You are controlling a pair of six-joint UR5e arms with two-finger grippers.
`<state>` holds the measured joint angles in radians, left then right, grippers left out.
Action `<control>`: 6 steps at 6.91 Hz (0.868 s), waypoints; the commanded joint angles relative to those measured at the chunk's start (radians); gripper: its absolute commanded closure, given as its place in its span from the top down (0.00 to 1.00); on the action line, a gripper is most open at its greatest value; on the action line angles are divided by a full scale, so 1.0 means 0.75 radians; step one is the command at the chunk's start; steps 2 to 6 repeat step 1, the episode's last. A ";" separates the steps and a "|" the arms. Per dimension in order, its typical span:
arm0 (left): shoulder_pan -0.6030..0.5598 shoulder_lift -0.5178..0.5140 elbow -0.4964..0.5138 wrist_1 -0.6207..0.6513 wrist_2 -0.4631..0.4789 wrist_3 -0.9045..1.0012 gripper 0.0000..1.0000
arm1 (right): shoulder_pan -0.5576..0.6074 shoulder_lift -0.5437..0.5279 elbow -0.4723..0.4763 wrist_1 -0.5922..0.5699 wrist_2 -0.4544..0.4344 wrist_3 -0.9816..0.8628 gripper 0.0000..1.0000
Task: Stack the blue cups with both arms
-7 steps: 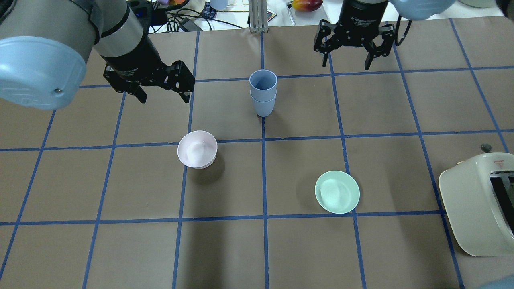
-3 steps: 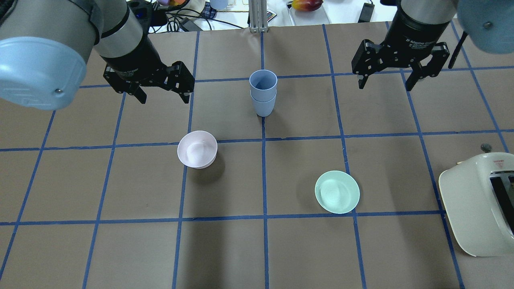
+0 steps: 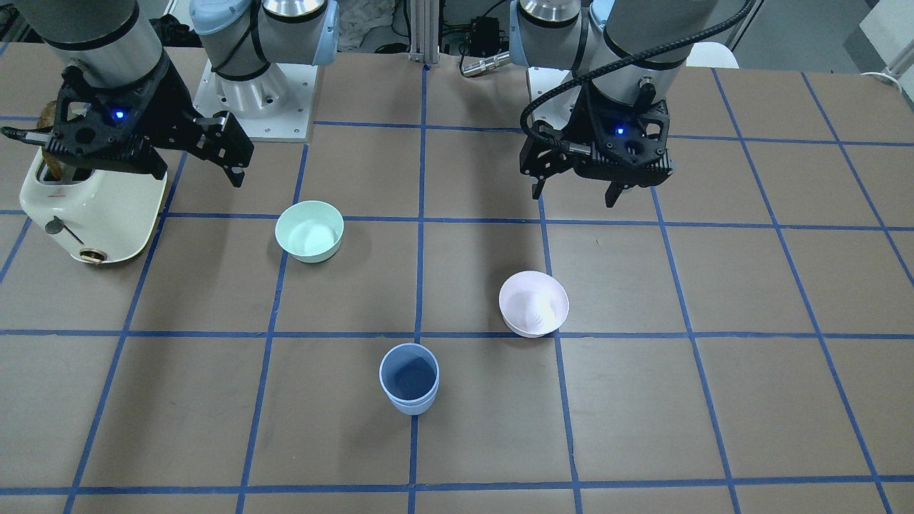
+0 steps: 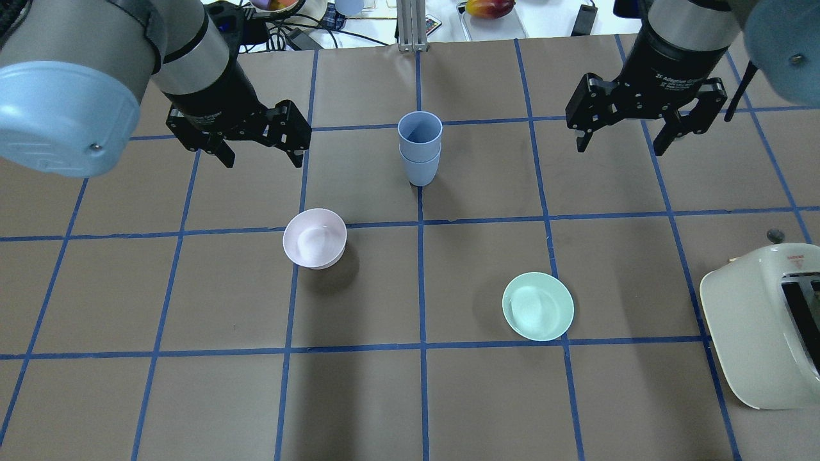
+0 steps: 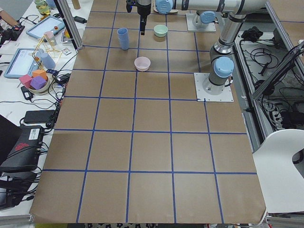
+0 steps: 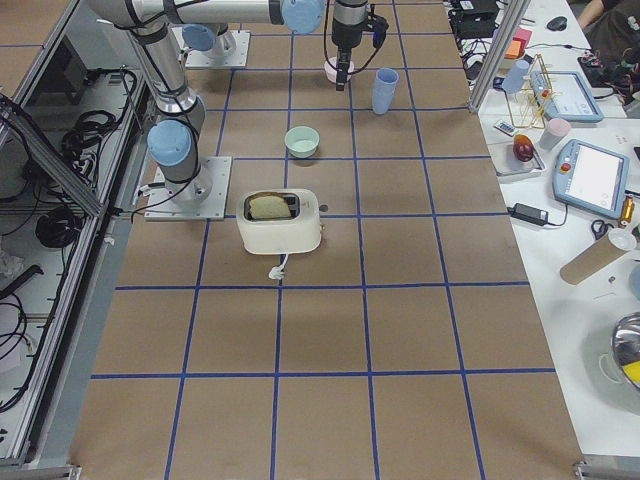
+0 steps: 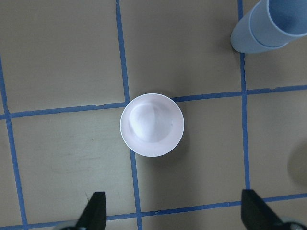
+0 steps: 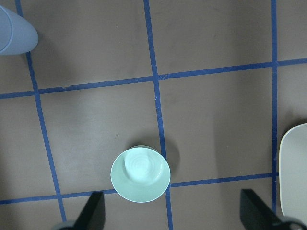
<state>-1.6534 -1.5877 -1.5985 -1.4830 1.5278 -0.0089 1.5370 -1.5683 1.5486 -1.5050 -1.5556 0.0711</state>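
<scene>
On gridded table point(image 4: 224, 397) by bench point(image 6: 570, 330), stacked cups point(image 4: 419, 150), left claw point(image 4: 262, 159) and right claw point(image 4: 619, 150) spread

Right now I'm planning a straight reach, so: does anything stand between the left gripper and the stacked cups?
Nothing visible does. The left gripper hangs open beside the cups, with bare table between them. The pink bowl sits nearer the robot, off that line.

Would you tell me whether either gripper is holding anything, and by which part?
Nothing is held: left gripper and right gripper are both open and empty, clear of the stacked pale blue plastic cups.
</scene>
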 commanded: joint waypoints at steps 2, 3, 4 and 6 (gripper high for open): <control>0.000 0.000 -0.002 0.002 0.000 -0.002 1.00 | 0.000 -0.001 0.001 0.000 0.000 -0.001 1.00; 0.000 0.000 -0.002 0.002 0.000 -0.002 1.00 | 0.000 -0.001 0.001 0.000 0.000 -0.001 1.00; 0.000 0.000 -0.002 0.002 0.000 -0.002 1.00 | 0.000 -0.001 0.001 0.000 0.000 -0.001 1.00; 0.000 0.000 -0.002 0.002 0.000 -0.002 1.00 | 0.000 -0.001 0.001 0.000 0.000 -0.001 1.00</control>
